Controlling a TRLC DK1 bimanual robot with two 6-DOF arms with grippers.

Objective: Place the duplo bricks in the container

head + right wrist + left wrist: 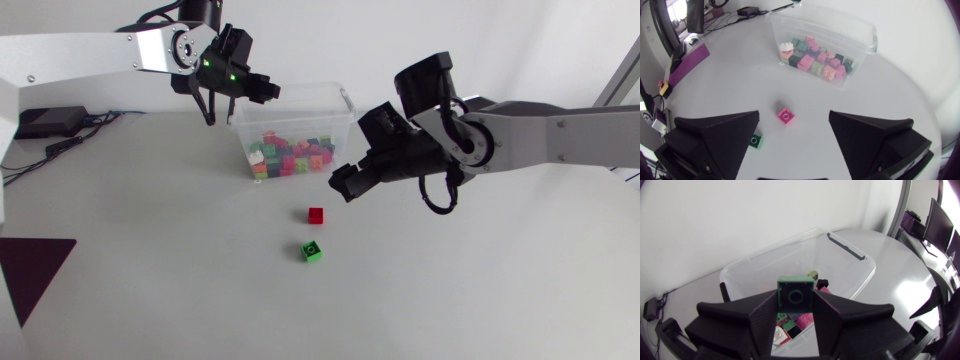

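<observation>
Duplo bricks (290,155) mostly lie in the clear container (340,118) at the far middle of the bench (150,250). A red brick (316,215) and a loose green brick (312,250) sit on the bench nearer than it, slightly apart. The left gripper (796,302) pinches another green brick (796,292) above the container's left end. For a clean drop, I judge it should centre over the opening and lower before spreading, so the brick cannot bounce out. The right gripper (794,122) hangs spread above the red brick.
</observation>
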